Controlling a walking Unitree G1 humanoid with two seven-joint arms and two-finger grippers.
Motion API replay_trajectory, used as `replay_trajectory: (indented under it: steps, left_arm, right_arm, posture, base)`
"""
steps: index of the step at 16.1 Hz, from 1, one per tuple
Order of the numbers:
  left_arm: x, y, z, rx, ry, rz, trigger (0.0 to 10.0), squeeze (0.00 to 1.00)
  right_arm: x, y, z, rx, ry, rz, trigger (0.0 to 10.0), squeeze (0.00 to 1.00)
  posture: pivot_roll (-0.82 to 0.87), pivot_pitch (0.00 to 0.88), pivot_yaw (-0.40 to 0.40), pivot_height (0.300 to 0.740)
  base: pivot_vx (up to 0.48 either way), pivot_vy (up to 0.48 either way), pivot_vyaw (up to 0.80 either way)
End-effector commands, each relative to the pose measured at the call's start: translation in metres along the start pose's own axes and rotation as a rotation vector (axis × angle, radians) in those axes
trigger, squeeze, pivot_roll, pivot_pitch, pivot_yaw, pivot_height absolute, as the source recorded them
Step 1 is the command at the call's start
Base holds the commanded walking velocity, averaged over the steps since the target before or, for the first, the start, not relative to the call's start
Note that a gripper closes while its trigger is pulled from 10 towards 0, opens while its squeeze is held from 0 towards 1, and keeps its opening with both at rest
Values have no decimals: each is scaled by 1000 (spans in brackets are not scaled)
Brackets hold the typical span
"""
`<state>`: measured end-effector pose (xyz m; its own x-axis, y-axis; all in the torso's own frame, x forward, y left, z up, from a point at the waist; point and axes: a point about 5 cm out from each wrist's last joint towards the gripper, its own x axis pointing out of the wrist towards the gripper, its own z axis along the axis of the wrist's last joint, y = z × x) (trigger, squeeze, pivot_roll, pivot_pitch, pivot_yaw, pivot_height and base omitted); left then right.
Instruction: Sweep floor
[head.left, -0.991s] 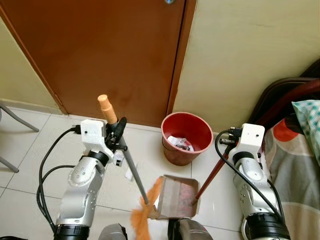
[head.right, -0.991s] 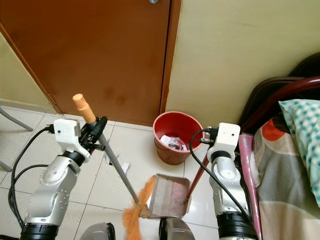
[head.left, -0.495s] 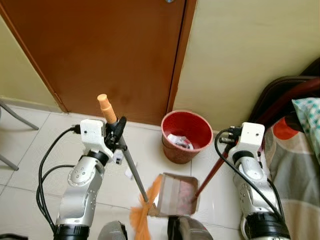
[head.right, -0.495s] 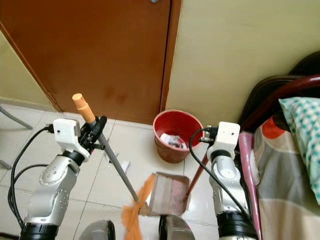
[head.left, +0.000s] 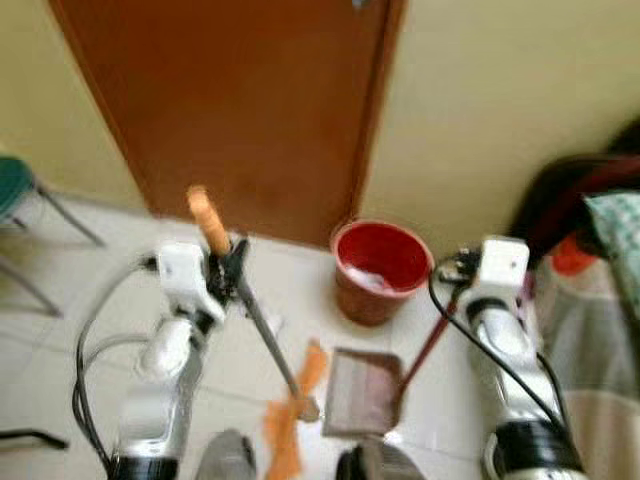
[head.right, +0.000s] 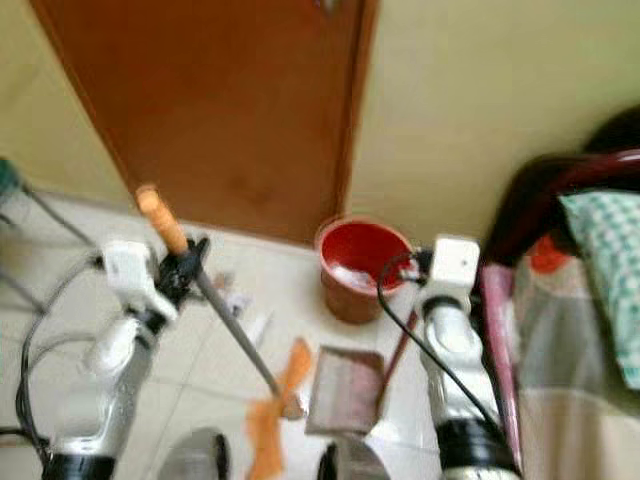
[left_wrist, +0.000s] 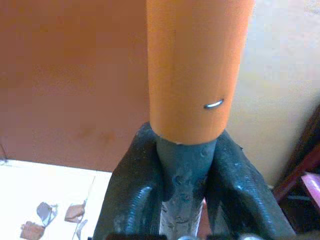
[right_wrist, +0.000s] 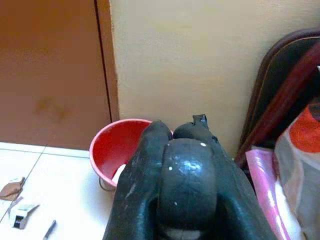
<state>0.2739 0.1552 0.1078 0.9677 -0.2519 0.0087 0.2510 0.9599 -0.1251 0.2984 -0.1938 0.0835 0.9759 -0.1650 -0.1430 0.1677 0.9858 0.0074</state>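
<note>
Orange-tipped broom (head.left: 262, 342) clamped in left tool (head.left: 232, 268), bristles beside dustpan (head.left: 363, 392)

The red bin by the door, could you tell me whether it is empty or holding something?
Holding something: pale scraps lie inside the red bin.

Both head views are smeared by motion blur, so the contents of the red bin (head.left: 380, 268) read as a pale smudge; the dustpan (head.left: 362, 392) shows no legible debris; the broom (left_wrist: 197, 65) handle runs off the top edge of the left wrist frame; small scraps (left_wrist: 42, 222) at lower left are too small to identify.
</note>
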Motion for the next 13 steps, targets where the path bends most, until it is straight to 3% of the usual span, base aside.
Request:
replay_trajectory:
  steps: [1, 7, 9, 10, 13]
  left_arm:
    - [2, 2, 1, 17, 3, 0, 10000, 0]
    - [4, 2, 3, 17, 0, 3, 10000, 0]
    - [10, 0, 10, -36, -24, 4, 10000, 0]
    - [18, -5, 18, -100, -45, -1, 10000, 0]
    - [34, -31, 39, -244, -100, -99, 10000, 0]
  right_arm:
    - [1, 1, 3, 7, -18, 5, 10000, 0]
    - [6, 12, 3, -11, -9, 16, 10000, 0]
    - [10, 21, 0, -37, 16, 15, 10000, 0]
    - [12, 26, -1, -48, 25, 17, 10000, 0]
    - [16, 38, -1, -51, 28, 27, 10000, 0]
  posture:
    - [-13, 108, -58, 740]
    - [-10, 110, -55, 740]
    - [4, 119, -53, 740]
    - [6, 120, -53, 740]
    - [13, 117, -49, 740]
  base:
    - [0, 0, 0]
    - [0, 0, 0]
    - [0, 0, 0]
    - [0, 0, 0]
    - [0, 0, 0]
